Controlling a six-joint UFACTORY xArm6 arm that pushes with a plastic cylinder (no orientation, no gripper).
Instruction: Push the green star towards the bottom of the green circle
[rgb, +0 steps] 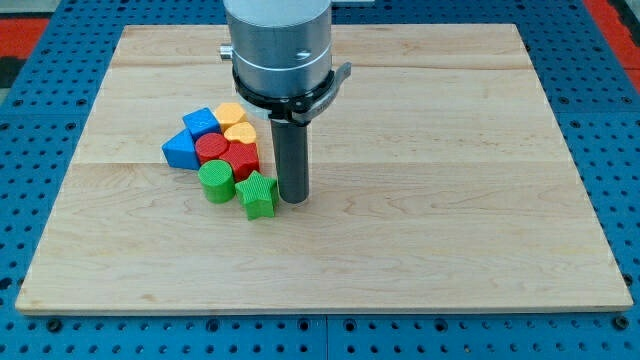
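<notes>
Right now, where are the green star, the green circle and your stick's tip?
green star (258, 193), camera view, middle of its top face.
green circle (215, 180), camera view, centre of its top face.
my tip (293, 199), camera view, rod's very bottom end, just right of the star.

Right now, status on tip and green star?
My tip down on the board, just right of green star. Star touching green circle on its lower right. Red blocks crowd behind the pair.

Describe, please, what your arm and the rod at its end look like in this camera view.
My arm enters from the view's top as a wide, smooth silver-grey cylinder. A black clamp ring with small side tabs circles its lower edge. Below it hangs a straight, dark grey round rod, ending in my tip, flat and unmarked. No cables or labels show.
</notes>
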